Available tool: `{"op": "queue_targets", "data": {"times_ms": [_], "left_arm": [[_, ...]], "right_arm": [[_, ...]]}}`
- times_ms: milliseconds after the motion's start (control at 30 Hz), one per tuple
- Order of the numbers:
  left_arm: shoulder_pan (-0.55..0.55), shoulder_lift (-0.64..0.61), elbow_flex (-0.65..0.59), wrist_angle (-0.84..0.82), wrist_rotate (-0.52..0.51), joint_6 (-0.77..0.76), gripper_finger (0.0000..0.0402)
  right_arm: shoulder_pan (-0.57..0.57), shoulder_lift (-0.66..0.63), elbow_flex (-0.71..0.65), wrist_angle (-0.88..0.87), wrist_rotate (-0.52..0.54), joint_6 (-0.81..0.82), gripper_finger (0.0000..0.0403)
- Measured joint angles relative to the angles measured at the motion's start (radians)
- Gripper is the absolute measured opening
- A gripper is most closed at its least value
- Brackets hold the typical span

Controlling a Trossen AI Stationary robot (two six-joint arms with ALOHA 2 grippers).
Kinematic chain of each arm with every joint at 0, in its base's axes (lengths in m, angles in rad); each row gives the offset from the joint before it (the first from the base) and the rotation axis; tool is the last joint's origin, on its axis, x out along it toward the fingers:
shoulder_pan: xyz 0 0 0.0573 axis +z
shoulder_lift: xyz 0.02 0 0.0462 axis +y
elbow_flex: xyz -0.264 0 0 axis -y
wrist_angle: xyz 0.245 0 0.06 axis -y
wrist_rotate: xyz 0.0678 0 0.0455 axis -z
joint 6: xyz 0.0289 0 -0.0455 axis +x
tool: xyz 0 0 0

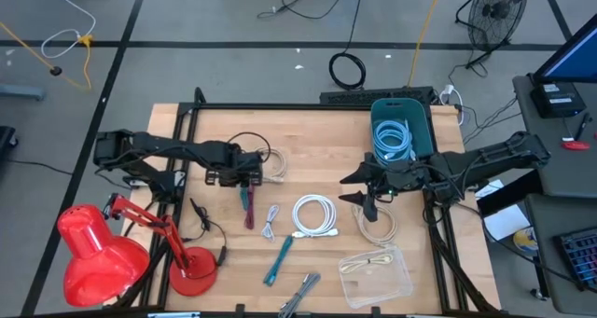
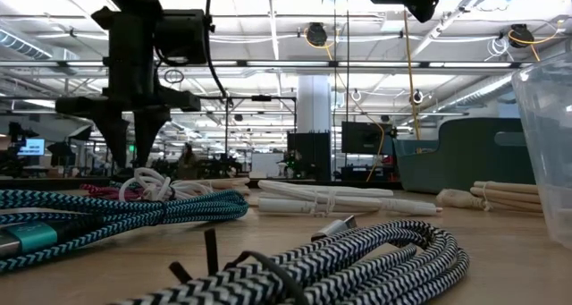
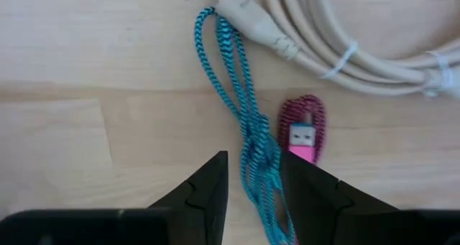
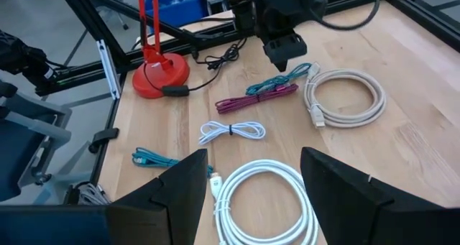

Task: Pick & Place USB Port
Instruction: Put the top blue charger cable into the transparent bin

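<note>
My left gripper (image 1: 245, 181) hangs open over a teal braided cable (image 3: 241, 94) and a magenta cable (image 3: 305, 116) with a pink USB plug (image 3: 302, 136). Both cables lie flat on the wooden table, side by side. In the left wrist view its fingers stand on either side of the teal cable. The low view shows this gripper (image 2: 132, 148) pointing down just above the cables; I cannot tell whether it touches them. My right gripper (image 1: 357, 189) is about half open and empty, held above the table between the white coiled cable (image 1: 314, 215) and the green bin (image 1: 422, 131).
A beige coil (image 1: 272, 164) lies just beyond my left gripper, another (image 1: 378, 225) below my right. Also on the table: a small white cable (image 1: 270, 220), a second teal cable (image 1: 278, 259), a black-and-white braided cable (image 1: 298, 295), a clear plastic container (image 1: 376, 273) and a red lamp (image 1: 93, 253).
</note>
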Motion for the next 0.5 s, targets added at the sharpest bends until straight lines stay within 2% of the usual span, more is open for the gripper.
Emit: {"op": "queue_targets", "data": {"times_ms": [300, 500], "left_arm": [[0.023, 0.007, -0.017, 0.041, -0.005, 0.014, 0.0129], [0.022, 0.006, -0.1, 0.133, 0.031, -0.005, 0.0129]], "right_arm": [[-0.005, 0.0, 0.0, 0.0, 0.0, 0.0, 0.0215], [-0.005, 0.0, 0.0, 0.0, 0.0, 0.003, 0.0215]]}}
